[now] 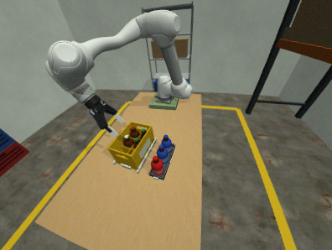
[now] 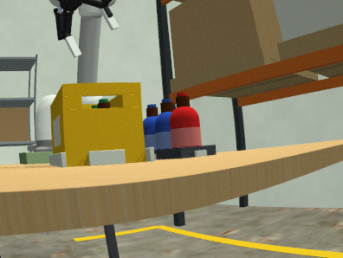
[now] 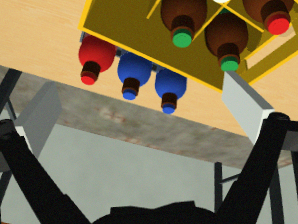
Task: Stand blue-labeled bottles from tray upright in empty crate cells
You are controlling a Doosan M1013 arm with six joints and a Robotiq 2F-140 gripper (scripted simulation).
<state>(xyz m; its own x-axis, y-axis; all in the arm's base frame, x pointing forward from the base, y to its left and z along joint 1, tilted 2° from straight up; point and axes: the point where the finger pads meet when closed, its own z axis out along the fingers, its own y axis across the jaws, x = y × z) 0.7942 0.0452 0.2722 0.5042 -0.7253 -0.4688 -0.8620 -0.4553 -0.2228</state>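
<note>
Empty, wide-spread jaws hang above the yellow crate, beside the tray. They are well clear of the red bottle beside two blue bottles.

The robot arm is white and smooth, made of fat round tubes joined by big round bumps. One bump has a flat grey circle on its side, and the foot of the arm stands on a green base plate. At the tip is a black gripper with two thin black fingers, and each finger ends in a flat pale grey pad.
</note>
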